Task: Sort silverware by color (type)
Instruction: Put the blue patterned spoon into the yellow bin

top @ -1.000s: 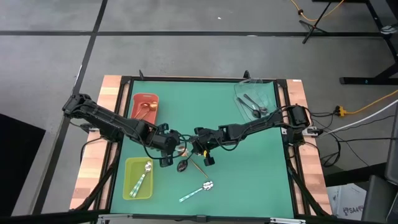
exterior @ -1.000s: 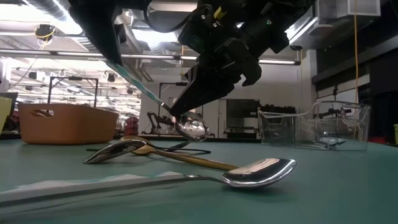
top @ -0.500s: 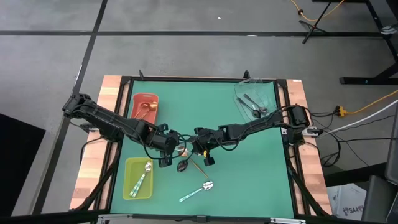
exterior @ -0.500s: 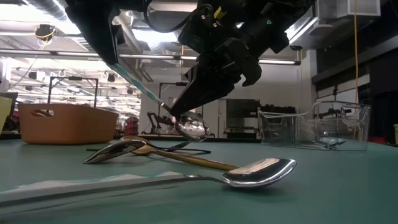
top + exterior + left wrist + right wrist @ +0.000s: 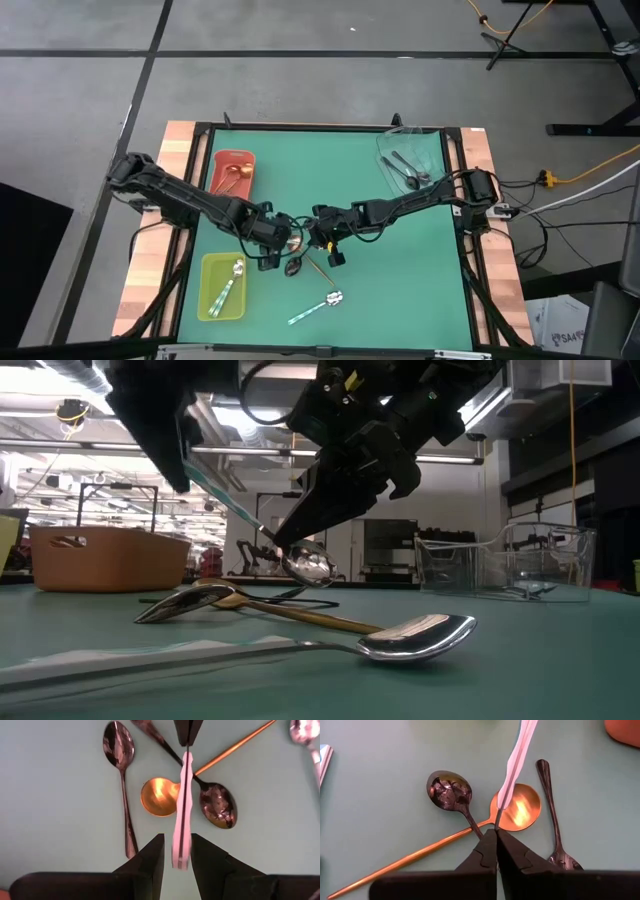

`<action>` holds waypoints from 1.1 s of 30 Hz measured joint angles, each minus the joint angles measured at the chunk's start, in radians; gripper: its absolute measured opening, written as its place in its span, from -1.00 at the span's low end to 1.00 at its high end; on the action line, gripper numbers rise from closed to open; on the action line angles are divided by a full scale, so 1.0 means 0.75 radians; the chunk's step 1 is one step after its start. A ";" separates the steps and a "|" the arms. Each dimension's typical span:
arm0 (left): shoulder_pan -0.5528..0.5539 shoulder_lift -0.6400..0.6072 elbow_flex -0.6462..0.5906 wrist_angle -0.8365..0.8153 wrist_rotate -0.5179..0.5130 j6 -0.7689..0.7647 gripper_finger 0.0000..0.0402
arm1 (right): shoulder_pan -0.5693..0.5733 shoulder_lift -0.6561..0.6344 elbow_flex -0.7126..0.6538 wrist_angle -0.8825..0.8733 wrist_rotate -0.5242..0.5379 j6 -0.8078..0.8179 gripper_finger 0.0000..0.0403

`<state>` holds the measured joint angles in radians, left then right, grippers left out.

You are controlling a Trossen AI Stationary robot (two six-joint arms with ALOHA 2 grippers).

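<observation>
Both arms meet over the middle of the green table (image 5: 400, 270), and one mint-handled spoon (image 5: 182, 815) hangs in the air between them. The right gripper (image 5: 495, 836) has its jaws pressed tight together, pinching the thin metal neck of that spoon right at the tips. From there the pale handle runs up and away toward the left gripper (image 5: 176, 851), and its far end sits in the gap between those two dark fingers, which stand partly apart. Whether their pads actually touch the handle, I can't tell from here. From table height the spoon slants, bowl low and shiny, handle rising toward the left arm, clear of the cloth. Directly beneath it lies a small cluster: a copper spoon (image 5: 517, 813) with its gold bowl facing up and long thin handle angling off, a black spoon (image 5: 451, 792) whose stem crosses the copper one, and a second black spoon (image 5: 551, 810) lying just beside the copper bowl. Nearer the front edge another mint-handled spoon (image 5: 318, 307) rests alone on the cloth. The yellow-green tray (image 5: 208, 300) already holds pale-handled spoons, the red tray (image 5: 218, 165) has copper in it, and the clear tray (image 5: 432, 150) at the far right corner carries dark ones.
</observation>
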<state>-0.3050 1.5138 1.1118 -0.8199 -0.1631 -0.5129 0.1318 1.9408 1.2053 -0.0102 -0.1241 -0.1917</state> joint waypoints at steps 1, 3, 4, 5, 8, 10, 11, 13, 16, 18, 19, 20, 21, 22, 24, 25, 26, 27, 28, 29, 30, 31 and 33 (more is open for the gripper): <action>0.000 0.015 0.000 0.000 0.001 0.000 -0.57 | 0.000 0.000 0.000 0.000 0.000 0.000 -1.00; 0.000 0.032 0.000 0.001 0.002 0.000 -0.57 | 0.000 0.000 0.000 0.002 0.000 0.000 -1.00; 0.000 0.035 0.000 0.001 0.002 0.000 -0.57 | -0.001 0.000 0.000 0.002 0.000 0.000 -1.00; 0.000 0.035 0.000 0.001 0.002 0.000 -0.57 | 0.000 0.000 0.000 0.002 0.000 0.000 -1.00; 0.000 0.035 0.000 0.009 -0.001 0.000 -0.57 | -0.001 0.000 0.000 0.002 0.003 0.000 -1.00; 0.000 0.035 0.000 0.015 -0.003 0.000 -0.57 | -0.001 0.000 0.000 0.002 0.004 0.000 -1.00; 0.000 0.035 0.000 0.018 -0.002 0.000 -0.57 | -0.001 0.000 0.000 0.002 0.005 0.000 -1.00; 0.000 0.035 0.000 0.020 0.000 0.000 -0.58 | -0.001 0.000 0.000 0.002 0.005 0.000 -1.00; 0.000 0.035 0.000 0.021 -0.003 0.000 -0.64 | -0.001 0.000 0.000 0.002 0.005 0.000 -1.00; 0.000 0.035 0.000 0.021 -0.005 0.000 -0.72 | -0.001 0.000 0.000 0.002 0.005 0.000 -1.00; 0.000 0.035 0.000 0.021 -0.005 0.000 -0.77 | -0.001 0.000 0.000 0.002 0.005 0.000 -1.00; 0.000 0.035 0.000 0.021 -0.004 0.001 -0.81 | -0.001 0.000 0.000 0.001 0.008 0.000 -1.00; -0.001 0.035 0.000 0.023 -0.003 0.003 -0.85 | -0.001 0.000 0.000 0.001 0.012 0.000 -1.00; -0.001 0.035 0.000 0.024 -0.002 0.004 -0.87 | -0.001 0.000 0.000 0.001 0.012 0.000 -1.00; -0.001 0.035 0.000 0.024 -0.003 0.004 -0.87 | -0.001 0.000 0.000 0.001 0.011 0.000 -1.00; 0.000 0.035 0.000 0.024 -0.003 0.004 -0.87 | -0.001 0.000 0.000 0.000 0.011 0.000 -1.00; -0.001 0.035 0.000 0.024 -0.004 0.004 -0.87 | -0.002 0.000 0.000 0.000 0.011 0.000 -1.00; -0.002 0.035 0.000 0.024 -0.003 0.004 -0.87 | -0.002 0.000 0.000 0.000 0.010 0.000 -1.00; -0.003 0.035 0.000 0.025 -0.002 0.004 -0.87 | -0.002 0.000 0.000 0.000 0.009 0.000 -1.00; -0.003 0.035 0.000 0.025 0.000 0.004 -0.87 | -0.002 0.000 0.000 0.000 0.010 0.000 -1.00; -0.003 0.035 0.000 0.025 0.002 0.004 -0.87 | -0.002 0.000 0.000 0.001 0.010 0.000 -1.00; -0.003 0.035 0.000 0.025 0.002 0.004 -0.87 | -0.002 0.000 0.000 0.001 0.010 0.001 -1.00; -0.003 0.035 0.000 0.025 0.001 0.003 -0.87 | -0.002 0.000 0.000 0.002 0.021 0.005 -1.00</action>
<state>-0.3069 1.5402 1.1118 -0.8013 -0.1623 -0.5105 0.1307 1.9408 1.2053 -0.0090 -0.1082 -0.1883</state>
